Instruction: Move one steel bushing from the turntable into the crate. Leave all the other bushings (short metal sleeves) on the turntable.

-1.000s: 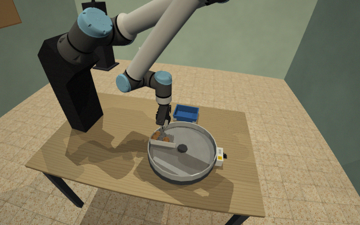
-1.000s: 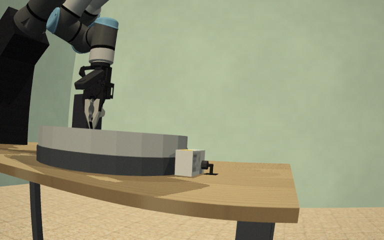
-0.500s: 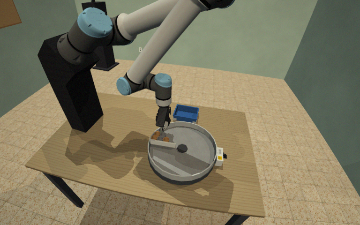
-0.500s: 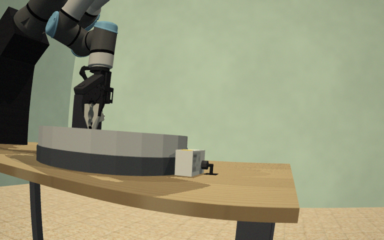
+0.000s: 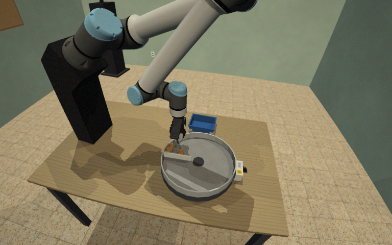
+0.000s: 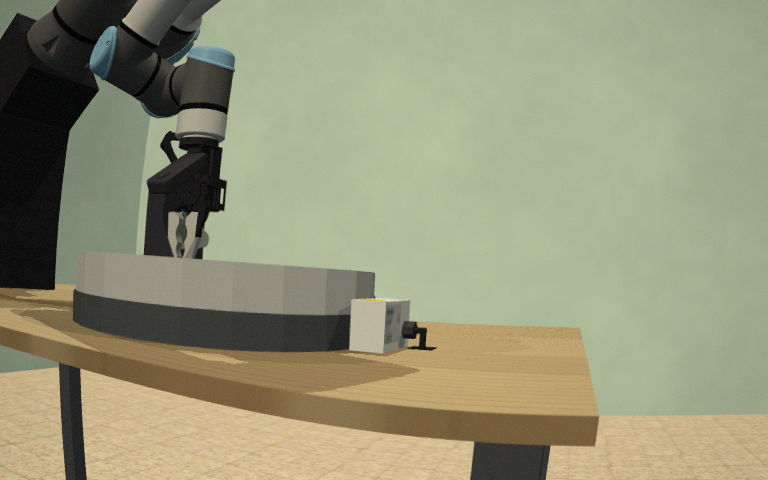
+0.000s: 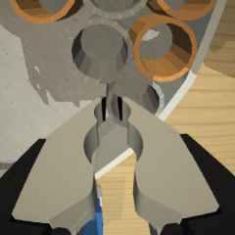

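Workshop or robotics lab, by its equipment: a jointed robot arm (image 5: 173, 54) (image 6: 141, 56) on a black pedestal (image 5: 62, 86) (image 6: 28, 198), beside a motorised-looking turntable (image 5: 199, 193) (image 6: 226, 288) (yellow warning label included) on a wooden table (image 5: 129, 173) (image 6: 509, 384).
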Controlling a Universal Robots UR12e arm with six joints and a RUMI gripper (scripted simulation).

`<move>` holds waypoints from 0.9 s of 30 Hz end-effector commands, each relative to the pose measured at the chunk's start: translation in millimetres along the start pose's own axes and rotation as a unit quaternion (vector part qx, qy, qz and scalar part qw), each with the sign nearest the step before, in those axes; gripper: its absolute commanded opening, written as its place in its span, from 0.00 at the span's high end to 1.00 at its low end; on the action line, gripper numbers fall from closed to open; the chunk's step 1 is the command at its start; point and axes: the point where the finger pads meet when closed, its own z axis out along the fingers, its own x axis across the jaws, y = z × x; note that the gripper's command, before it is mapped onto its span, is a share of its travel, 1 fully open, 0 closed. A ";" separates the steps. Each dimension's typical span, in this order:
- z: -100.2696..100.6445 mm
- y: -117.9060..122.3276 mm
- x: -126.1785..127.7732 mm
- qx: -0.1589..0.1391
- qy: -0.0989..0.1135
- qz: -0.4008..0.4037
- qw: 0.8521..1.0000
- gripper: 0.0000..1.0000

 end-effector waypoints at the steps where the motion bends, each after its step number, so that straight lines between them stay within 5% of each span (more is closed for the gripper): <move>1: 0.3 -0.2 -2.0 0.000 -0.001 0.000 1.000 0.95; 27: 0.3 -0.2 -2.0 0.000 -0.001 0.000 1.000 1.00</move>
